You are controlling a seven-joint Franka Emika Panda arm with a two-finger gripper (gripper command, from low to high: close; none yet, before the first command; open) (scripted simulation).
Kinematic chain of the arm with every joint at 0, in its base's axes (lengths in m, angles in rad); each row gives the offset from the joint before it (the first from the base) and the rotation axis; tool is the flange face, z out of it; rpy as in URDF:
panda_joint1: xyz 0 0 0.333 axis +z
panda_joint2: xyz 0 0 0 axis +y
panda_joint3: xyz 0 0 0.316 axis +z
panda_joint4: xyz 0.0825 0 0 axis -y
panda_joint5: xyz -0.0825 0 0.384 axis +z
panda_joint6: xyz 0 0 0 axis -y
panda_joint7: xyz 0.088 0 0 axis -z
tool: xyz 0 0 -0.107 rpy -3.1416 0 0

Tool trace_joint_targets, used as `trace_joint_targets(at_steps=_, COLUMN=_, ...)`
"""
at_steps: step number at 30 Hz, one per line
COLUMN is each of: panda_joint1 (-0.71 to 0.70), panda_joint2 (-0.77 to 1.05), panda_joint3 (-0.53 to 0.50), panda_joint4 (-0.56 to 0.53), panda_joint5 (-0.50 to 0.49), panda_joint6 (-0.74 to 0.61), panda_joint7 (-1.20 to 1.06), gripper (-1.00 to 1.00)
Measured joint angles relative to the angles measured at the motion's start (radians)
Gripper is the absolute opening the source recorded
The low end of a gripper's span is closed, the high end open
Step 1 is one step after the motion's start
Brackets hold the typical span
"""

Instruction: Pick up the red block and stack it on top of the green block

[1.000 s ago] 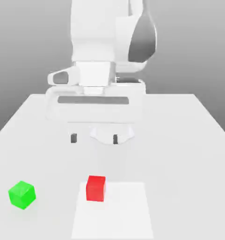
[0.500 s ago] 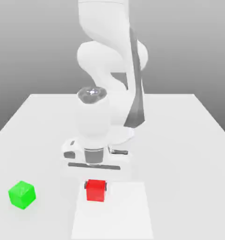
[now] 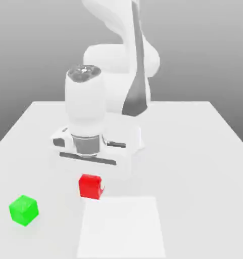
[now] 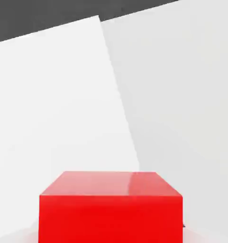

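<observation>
Red block (image 3: 90,186) clasped in the hand (image 3: 91,186), green block (image 3: 24,210) apart toward the exterior view's left.

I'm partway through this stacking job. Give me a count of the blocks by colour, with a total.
Red: 1, the block held in the gripper
Green: 1, the block on the table
Total: 2
</observation>
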Motion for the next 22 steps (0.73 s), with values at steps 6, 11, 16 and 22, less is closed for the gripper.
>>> trace_joint_targets(at_steps=6, panda_joint1=-0.094, panda_joint2=0.029, panda_joint3=-0.051, panda_joint4=0.088, panda_joint5=0.007, panda_joint6=-0.059, panda_joint7=0.204, gripper=-1.0)
trace_joint_targets(at_steps=11, panda_joint1=-0.185, panda_joint2=0.054, panda_joint3=-0.087, panda_joint4=0.161, panda_joint5=0.024, panda_joint6=-0.107, panda_joint7=0.367, gripper=-1.0)
trace_joint_targets(at_steps=16, panda_joint1=-0.23, panda_joint2=0.141, panda_joint3=-0.096, panda_joint4=0.209, panda_joint5=0.071, panda_joint6=-0.07, panda_joint7=0.44, gripper=-1.0)
trace_joint_targets(at_steps=22, panda_joint1=-0.249, panda_joint2=0.241, panda_joint3=-0.068, panda_joint4=0.216, panda_joint5=0.12, panda_joint6=0.021, panda_joint7=0.409, gripper=1.0)
